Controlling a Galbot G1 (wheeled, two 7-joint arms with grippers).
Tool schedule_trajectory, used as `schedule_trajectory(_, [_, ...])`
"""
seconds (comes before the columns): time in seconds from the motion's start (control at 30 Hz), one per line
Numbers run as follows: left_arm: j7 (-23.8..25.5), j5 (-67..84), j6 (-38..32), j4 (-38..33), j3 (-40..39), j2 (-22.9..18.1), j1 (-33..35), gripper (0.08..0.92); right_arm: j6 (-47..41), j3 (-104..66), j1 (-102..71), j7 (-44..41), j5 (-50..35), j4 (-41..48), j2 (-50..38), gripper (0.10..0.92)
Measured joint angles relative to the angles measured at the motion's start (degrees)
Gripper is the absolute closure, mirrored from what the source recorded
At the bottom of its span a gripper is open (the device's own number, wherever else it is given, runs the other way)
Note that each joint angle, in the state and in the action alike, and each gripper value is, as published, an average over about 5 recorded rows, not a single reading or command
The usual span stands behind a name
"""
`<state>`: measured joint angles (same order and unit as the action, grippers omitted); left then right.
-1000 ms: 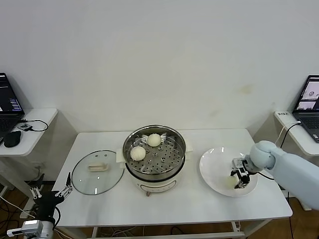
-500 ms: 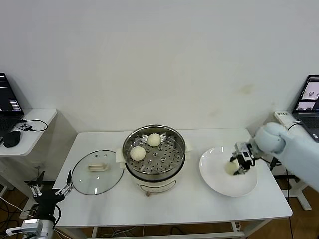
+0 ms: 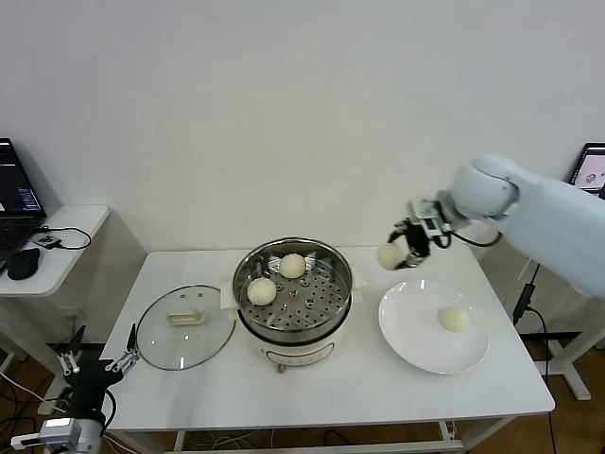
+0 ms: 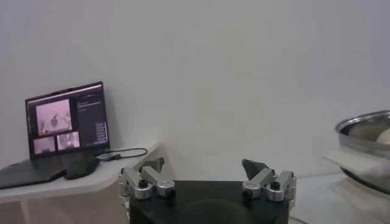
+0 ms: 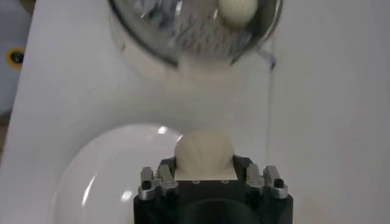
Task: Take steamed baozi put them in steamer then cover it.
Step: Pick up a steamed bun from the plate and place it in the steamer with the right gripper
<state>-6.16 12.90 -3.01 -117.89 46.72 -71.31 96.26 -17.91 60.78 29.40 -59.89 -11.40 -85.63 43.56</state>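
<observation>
right gripper point(image 3: 401, 252) clamps a baozi point(image 3: 389, 255) just right of the steamer point(image 3: 293, 288); best centred over bare tray before letting go. left gripper point(image 3: 95, 366) waits open, raised.

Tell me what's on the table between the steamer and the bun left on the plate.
In the head view, only bare tabletop and bare plate lie between the steamer and that bun. The right gripper carries another bun above.

A plain white wall point(image 3: 284, 104) backs the white table point(image 3: 378, 388), with a laptop-bearing side desk point(image 3: 57, 248) to its left.
</observation>
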Motion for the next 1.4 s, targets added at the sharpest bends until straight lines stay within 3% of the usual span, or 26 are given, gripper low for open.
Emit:
schedule_trajectory(0.3, [0.0, -0.1, 0.0, -0.6, 0.5, -0.9, 0.2, 0.177, 2.3, 4.5, 1.9, 3.0, -3.0, 0.4, 9.1, 0.423])
schedule_trajectory(0.7, [-0.1, -0.2, 0.0, -0.6, 0.9, -1.7, 0.3, 0.177, 9.6, 9.4, -0.9, 3.2, -0.1, 3.5, 19.1, 0.423])
schedule_trajectory(1.4, [-0.3, 0.2, -0.6, 0.2, 1.1, -2.1, 0.1, 0.177, 21.2, 13.8, -0.8, -1.2, 7.5, 5.1, 25.3, 0.405])
